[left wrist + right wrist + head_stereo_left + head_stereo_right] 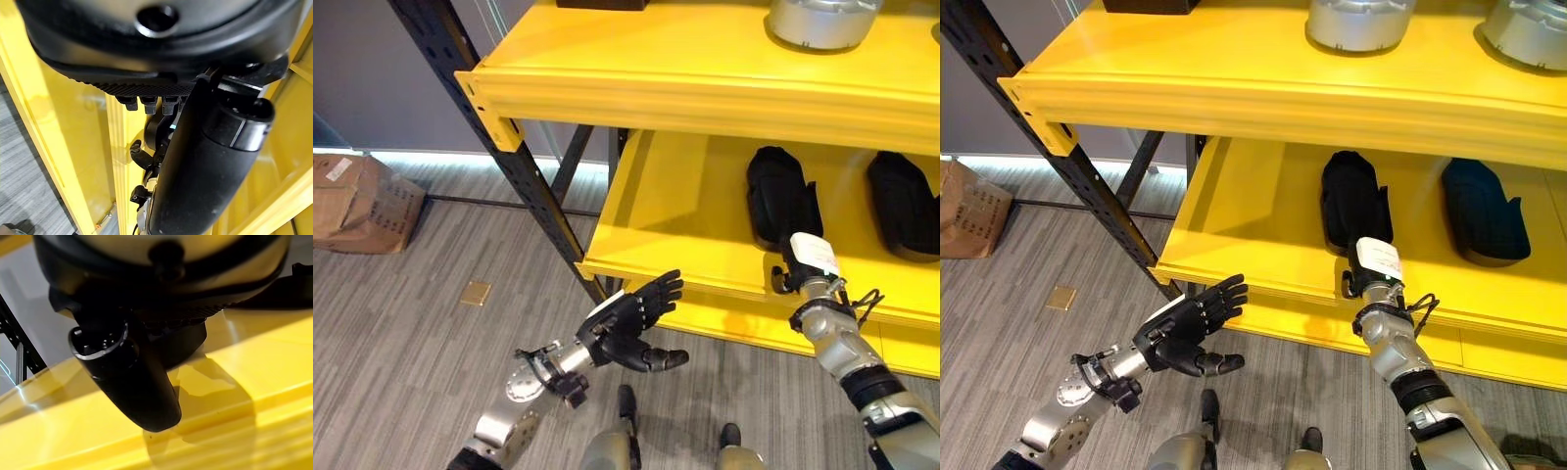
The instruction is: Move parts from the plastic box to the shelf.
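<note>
Grey wood-grain floor (401, 333) runs under the scene, with a crumpled cardboard box (357, 204) lying at the far left beside a dark perforated steel upright (499, 147). A small tan plate (476, 293) is set in the floor near it. The yellow shelf (636, 230) takes up the middle and right, in two levels. On the upper level stands a silver metal part (822, 20). The left hand (628, 319) hangs in the air just in front of the lower level's edge, fingers straight and spread, thumb out, holding nothing. Farther right, a black part (781, 196) lies on the lower level. The right hand (797, 266) reaches over the shelf lip at that part's near end; whether its fingers grip it I cannot tell. A second black part (904, 204) lies at the far right.
</note>
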Available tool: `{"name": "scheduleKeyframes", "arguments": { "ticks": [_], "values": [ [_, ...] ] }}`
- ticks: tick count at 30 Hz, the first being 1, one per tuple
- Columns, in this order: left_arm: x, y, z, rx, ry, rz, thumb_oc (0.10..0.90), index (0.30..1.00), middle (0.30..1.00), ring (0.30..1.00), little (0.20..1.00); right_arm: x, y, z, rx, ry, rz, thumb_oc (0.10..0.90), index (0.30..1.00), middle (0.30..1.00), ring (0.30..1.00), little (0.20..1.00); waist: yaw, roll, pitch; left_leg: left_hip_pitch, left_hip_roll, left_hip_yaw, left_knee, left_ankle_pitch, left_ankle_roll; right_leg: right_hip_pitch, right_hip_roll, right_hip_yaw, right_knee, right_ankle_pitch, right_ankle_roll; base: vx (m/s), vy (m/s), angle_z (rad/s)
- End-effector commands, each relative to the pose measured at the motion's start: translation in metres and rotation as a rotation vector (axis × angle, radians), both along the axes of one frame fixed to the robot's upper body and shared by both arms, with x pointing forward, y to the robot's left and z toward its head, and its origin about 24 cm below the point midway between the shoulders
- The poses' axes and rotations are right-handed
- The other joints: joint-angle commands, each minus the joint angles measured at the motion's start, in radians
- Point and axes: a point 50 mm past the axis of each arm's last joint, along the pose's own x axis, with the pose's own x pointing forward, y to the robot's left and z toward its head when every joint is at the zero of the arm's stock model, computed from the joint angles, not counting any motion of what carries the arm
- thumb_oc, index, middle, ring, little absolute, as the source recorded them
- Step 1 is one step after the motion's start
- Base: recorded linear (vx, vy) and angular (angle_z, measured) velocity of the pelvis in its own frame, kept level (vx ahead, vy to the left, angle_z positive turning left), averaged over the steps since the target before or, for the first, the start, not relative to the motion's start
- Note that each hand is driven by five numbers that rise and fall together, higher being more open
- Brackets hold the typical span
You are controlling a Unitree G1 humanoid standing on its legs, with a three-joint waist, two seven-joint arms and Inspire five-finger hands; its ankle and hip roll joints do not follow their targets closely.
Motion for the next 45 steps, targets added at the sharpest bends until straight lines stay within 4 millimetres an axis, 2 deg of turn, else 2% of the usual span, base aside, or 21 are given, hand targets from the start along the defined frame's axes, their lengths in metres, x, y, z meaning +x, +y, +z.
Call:
{"name": "scheduleKeyframes", "arguments": {
  "ticks": [1,17,19,25,27,29,32,35,38,41,45],
  "values": [
    [0.004,-0.015,0.045,-0.159,-0.226,-0.046,0.9,1.0,1.0,1.0,1.0,0.015,0.016,0.046,-0.059,-0.272,0.091,0.9,1.0,1.0,1.0,1.0,0.022,-0.026,-0.018,0.068,0.002,0.022,0.085,-0.203,0.004,-0.106,0.0,0.037,0.134,-0.037,-0.057,0.01,0.03,0.0],
    [0.001,-0.019,0.044,-0.197,-0.211,-0.043,0.9,1.0,1.0,1.0,1.0,0.004,0.029,0.07,-0.118,-0.538,0.195,0.9,1.0,1.0,1.0,1.0,0.003,0.001,-0.03,0.085,-0.006,0.023,0.082,-0.209,0.005,-0.107,-0.011,0.045,0.145,-0.046,-0.058,0.01,0.012,0.0],
    [0.0,-0.02,0.045,-0.21,-0.208,-0.039,0.9,1.0,1.0,1.0,1.0,0.0,0.032,0.078,-0.128,-0.63,0.228,0.9,1.0,1.0,1.0,1.0,-0.003,0.008,-0.032,0.09,-0.009,0.023,0.08,-0.211,0.005,-0.107,-0.011,0.049,0.145,-0.048,-0.059,0.01,0.051,0.0],
    [-0.002,-0.022,0.045,-0.223,-0.216,-0.028,0.9,1.0,1.0,1.0,1.0,-0.011,0.04,0.089,-0.049,-0.769,0.277,0.9,1.0,1.0,1.0,1.0,-0.018,0.013,-0.039,0.102,-0.011,0.03,0.077,-0.215,0.005,-0.103,-0.011,0.056,0.14,-0.048,-0.059,0.0,0.019,0.0],
    [-0.003,-0.02,0.045,-0.232,-0.222,-0.011,0.9,1.0,1.0,1.0,1.0,-0.021,0.044,0.087,0.004,-0.794,0.303,0.9,1.0,1.0,1.0,1.0,-0.029,0.012,-0.049,0.11,-0.012,0.036,0.07,-0.218,0.005,-0.102,-0.01,0.063,0.13,-0.044,-0.055,0.01,0.04,0.01],
    [-0.006,-0.017,0.045,-0.236,-0.237,0.022,0.9,1.0,1.0,1.0,1.0,-0.038,0.047,0.075,0.131,-0.814,0.294,0.9,1.0,1.0,1.0,1.0,-0.05,0.004,-0.063,0.126,-0.01,0.05,0.058,-0.224,0.005,-0.098,-0.007,0.074,0.107,-0.032,-0.049,0.0,0.026,-0.05],
    [-0.008,-0.012,0.045,-0.242,-0.249,0.056,0.9,1.0,1.0,1.0,1.0,-0.054,0.049,0.063,0.21,-0.807,0.296,0.9,1.0,1.0,1.0,1.0,-0.07,-0.007,-0.072,0.139,-0.006,0.063,0.048,-0.228,0.006,-0.095,-0.002,0.088,0.091,-0.023,-0.044,-0.01,-0.009,-0.21],
    [-0.007,-0.008,0.047,-0.234,-0.282,0.086,0.9,1.0,1.0,1.0,1.0,-0.068,0.054,0.059,0.33,-0.783,0.323,0.9,1.0,1.0,1.0,1.0,-0.098,-0.019,-0.08,0.15,0.0,0.079,0.035,-0.231,0.007,-0.097,0.004,0.108,0.077,-0.016,-0.04,-0.06,-0.029,-0.14],
    [-0.006,-0.003,0.05,-0.228,-0.297,0.121,0.9,1.0,1.0,1.0,1.0,-0.081,0.06,0.059,0.447,-0.743,0.378,0.9,1.0,1.0,1.0,1.0,-0.123,-0.031,-0.085,0.163,0.006,0.095,0.021,-0.232,0.004,-0.096,0.013,0.129,0.059,-0.006,-0.035,-0.07,-0.066,-0.24],
    [-0.004,0.005,0.052,-0.209,-0.305,0.169,0.9,1.0,1.0,1.0,1.0,-0.101,0.064,0.068,0.61,-0.721,0.461,0.9,1.0,1.0,1.0,1.0,-0.159,-0.047,-0.094,0.178,0.015,0.118,0.002,-0.23,-0.004,-0.099,0.025,0.159,0.027,0.016,-0.025,-0.07,-0.123,-0.23],
    [-0.002,0.01,0.052,-0.216,-0.284,0.222,0.9,1.0,1.0,1.0,1.0,-0.112,0.062,0.072,0.739,-0.713,0.477,0.9,1.0,1.0,1.0,1.0,-0.188,-0.058,-0.109,0.18,0.032,0.137,-0.007,-0.232,-0.017,-0.101,0.047,0.183,-0.011,0.03,-0.025,-0.1,-0.167,-0.3]
  ]
}}
